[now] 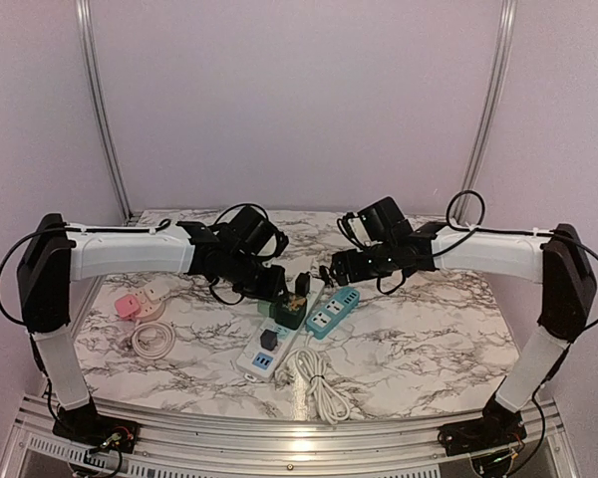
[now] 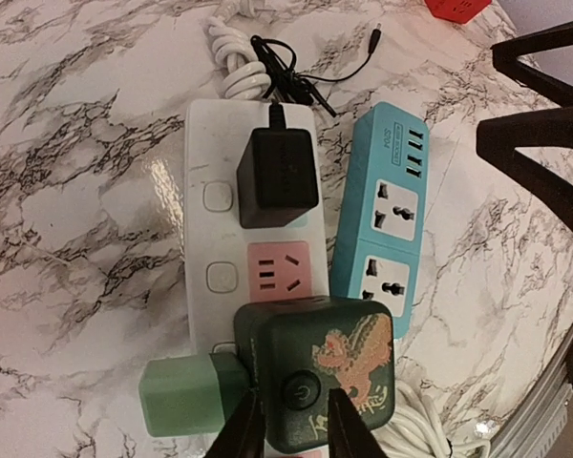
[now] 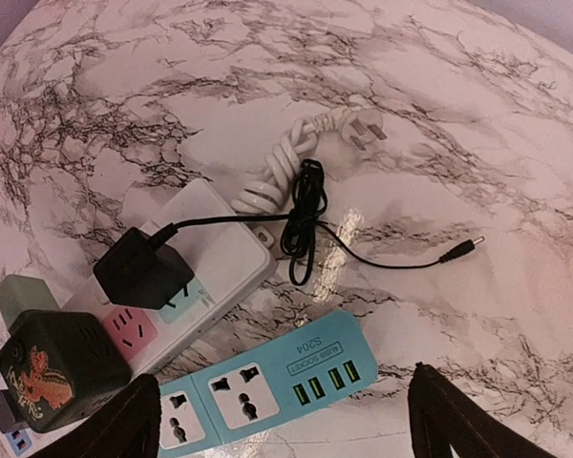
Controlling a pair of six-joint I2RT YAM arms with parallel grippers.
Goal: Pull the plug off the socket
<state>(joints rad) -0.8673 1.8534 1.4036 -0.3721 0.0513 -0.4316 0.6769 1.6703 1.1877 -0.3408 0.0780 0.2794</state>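
The white marble-patterned table [image 1: 429, 339] carries everything, and both black-and-white arms reach over its middle. There a long white power strip [image 2: 202, 143] lies slanting from near left to far right. Just to its right is a shorter teal power strip with green USB ports [image 2: 387, 205]. Its two universal sockets are bare.

A dark green cube adapter printed with a reddish dragon [image 2: 349, 358] sits plugged into the white strip, on its nearer part. A pale green block [image 2: 181, 396] sticks out of the cube's left side. Farther along the strip is a bare pink socket face [image 2: 279, 272]. Beyond that, a black boxy charger plug [image 2: 277, 176] is seated in the strip.

The left fingers [image 2: 244, 429] stand close together over the cube's top, one on each side of its round power button. Whether they actually pinch the cube I cannot tell. The right fingers [image 3: 115, 425] are spread wide and hold nothing, and the teal strip lies on the table between them.

A coiled white cord [image 3: 282, 162] trails from the far end of the white strip. A thin black lead [image 3: 310, 215] from the charger is bunched across the cord. The lead ends in a small barrel tip [image 3: 461, 251] that lies loose on the table.
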